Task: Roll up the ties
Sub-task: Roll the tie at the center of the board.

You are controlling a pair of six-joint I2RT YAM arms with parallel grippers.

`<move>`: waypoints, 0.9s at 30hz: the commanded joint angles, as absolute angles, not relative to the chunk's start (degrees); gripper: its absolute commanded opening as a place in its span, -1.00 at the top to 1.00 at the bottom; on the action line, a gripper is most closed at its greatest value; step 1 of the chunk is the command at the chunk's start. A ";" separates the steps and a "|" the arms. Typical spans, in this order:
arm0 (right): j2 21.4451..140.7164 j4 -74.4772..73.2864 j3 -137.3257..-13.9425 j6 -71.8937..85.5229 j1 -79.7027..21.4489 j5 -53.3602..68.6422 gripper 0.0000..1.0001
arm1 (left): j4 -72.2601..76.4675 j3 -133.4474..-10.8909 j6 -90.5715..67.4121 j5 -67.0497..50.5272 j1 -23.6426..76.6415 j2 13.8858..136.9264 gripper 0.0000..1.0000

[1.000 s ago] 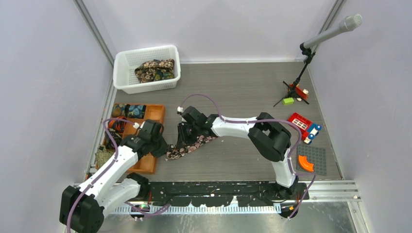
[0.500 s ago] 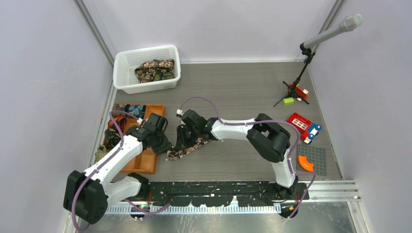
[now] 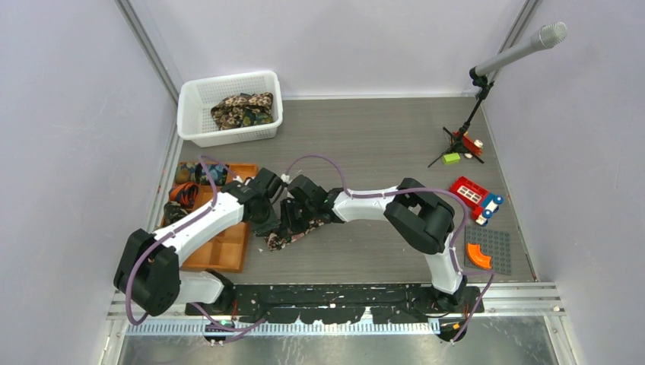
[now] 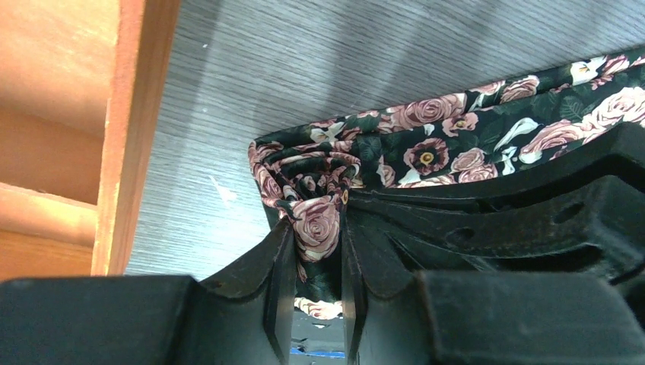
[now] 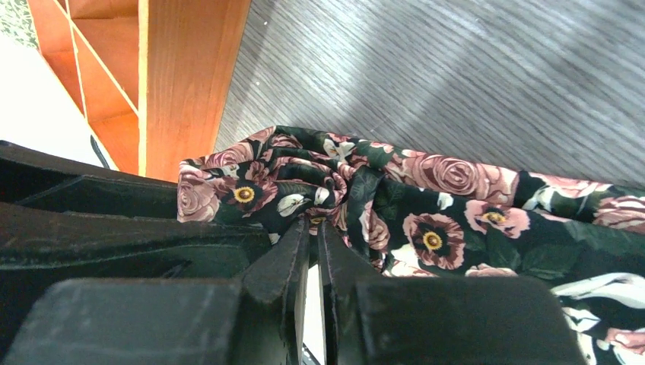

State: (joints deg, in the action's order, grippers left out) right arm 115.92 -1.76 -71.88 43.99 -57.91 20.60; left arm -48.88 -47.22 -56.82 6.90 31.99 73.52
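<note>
The top view looks steeply down from above and behind the arm bases, which line the bottom of the frame, and takes in the whole grey table (image 3: 395,129). Each wrist view sits very close and low over the tabletop, looking out between its own black fingers (image 4: 278,289). All three views share the black floral tie (image 3: 283,239) and the edge of the orange tray (image 3: 228,257) at its left.

Bright, even light from overhead. Crisp in the top view, faint shadows on the worktop (image 3: 380,137). Up close, blurred and dark at left tool (image 4: 313,228) and right tool (image 5: 313,226), sharp on the tie (image 4: 426,152).
</note>
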 commanded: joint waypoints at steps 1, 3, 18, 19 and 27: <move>114.50 2.27 -70.70 44.70 -57.90 21.77 0.70 | -45.71 -50.71 -59.13 8.00 33.67 76.21 0.74; 114.06 2.37 -70.36 44.63 -57.47 21.79 0.70 | -45.79 -51.32 -59.36 8.30 34.10 77.75 0.75; 105.09 -5.87 -66.73 40.10 -53.90 16.80 0.70 | -47.50 -55.38 -60.28 11.09 35.55 85.62 0.81; 104.25 -6.49 -66.18 39.75 -53.43 16.38 0.70 | -47.65 -55.57 -60.43 11.25 35.68 85.95 0.80; 99.08 -7.44 -62.29 38.76 -50.81 15.82 0.70 | -48.69 -57.49 -61.24 11.63 36.76 86.43 0.34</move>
